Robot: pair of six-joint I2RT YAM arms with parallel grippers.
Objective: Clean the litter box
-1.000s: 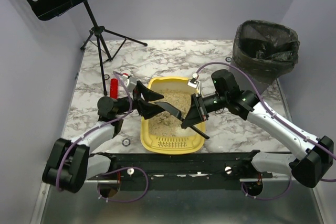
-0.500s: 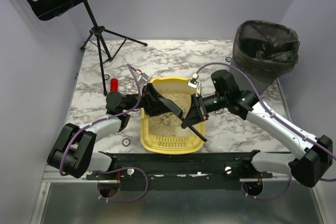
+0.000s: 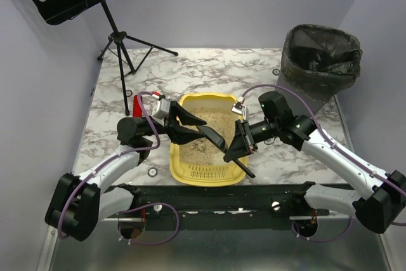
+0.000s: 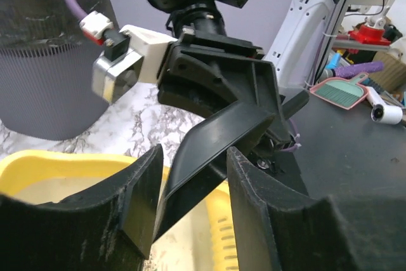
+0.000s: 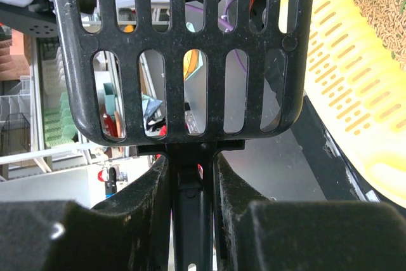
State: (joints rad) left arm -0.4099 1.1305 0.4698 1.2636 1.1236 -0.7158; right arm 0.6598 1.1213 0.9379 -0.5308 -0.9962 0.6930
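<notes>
The yellow litter box (image 3: 206, 172) lies mid-table with beige litter and a slotted sieve end nearest the arms; its rim (image 4: 38, 163) and sieve slots (image 5: 355, 80) show in the wrist views. A black slotted scoop (image 3: 212, 136) hangs tilted over the litter. My right gripper (image 3: 233, 147) is shut on its handle, which runs between the fingers (image 5: 192, 169) below the slotted head (image 5: 184, 42). My left gripper (image 3: 202, 130) comes from the left. Its jaws are part open around the scoop's far end (image 4: 216, 138).
A grey bin with a black bag (image 3: 320, 55) stands at the back right and fills the upper left of the left wrist view (image 4: 44, 80). A music stand (image 3: 120, 42) rises at the back left. A red object (image 3: 137, 103) lies left of the box.
My left jaws stood wide around the scoop's end and have closed partway. The left arm moved further in over the box, then drew back and up a little. The right gripper and scoop sank slightly.
</notes>
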